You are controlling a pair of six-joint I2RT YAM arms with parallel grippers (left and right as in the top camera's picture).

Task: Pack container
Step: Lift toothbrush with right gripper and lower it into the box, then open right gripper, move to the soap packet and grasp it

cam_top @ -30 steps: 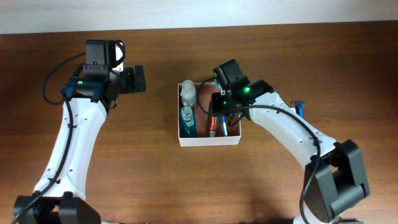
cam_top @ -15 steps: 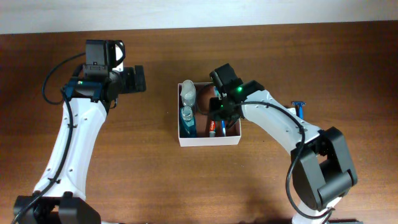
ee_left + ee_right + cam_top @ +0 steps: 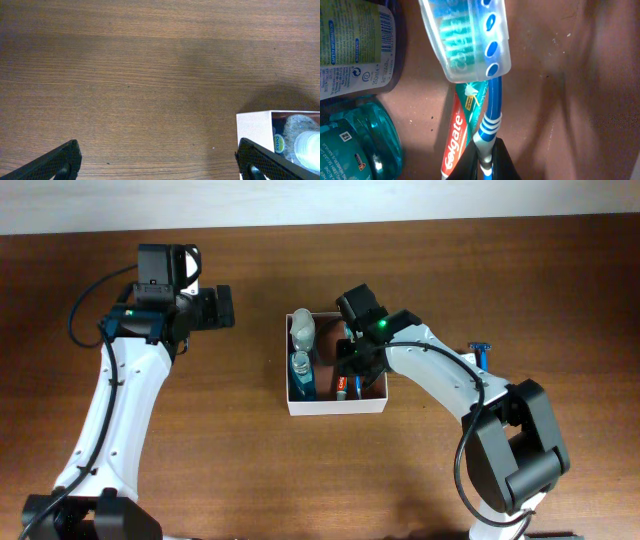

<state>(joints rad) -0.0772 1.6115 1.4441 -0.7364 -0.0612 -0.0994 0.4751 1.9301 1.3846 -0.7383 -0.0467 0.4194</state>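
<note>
1. From overhead, the container (image 3: 337,407) sits at the middle of the bench (image 3: 250,470), white-walled and square. A clear bottle (image 3: 303,330) and a blue bottle (image 3: 301,373) lie along one side of it.
2. Also from above, the right fingers (image 3: 351,374) reach down inside the container beside a toothpaste tube (image 3: 342,387). The left fingers (image 3: 222,307) hang over bare wood, well apart from the box. A blue razor (image 3: 482,354) lies on the bench out past the right arm.
3. The left wrist camera shows its fingers spread wide, one tip in each lower corner, with nothing between them but wood grain. A corner of the container (image 3: 252,127) pokes in at the lower right, with the clear bottle (image 3: 302,142) inside.
4. The right wrist camera looks at the container's reddish-brown floor (image 3: 570,100). The fingers are pinched shut on the handle of a blue toothbrush (image 3: 492,107), whose head wears a clear cap (image 3: 470,40). The brush lies over the toothpaste tube (image 3: 457,147), beside a teal bottle (image 3: 360,142).
</note>
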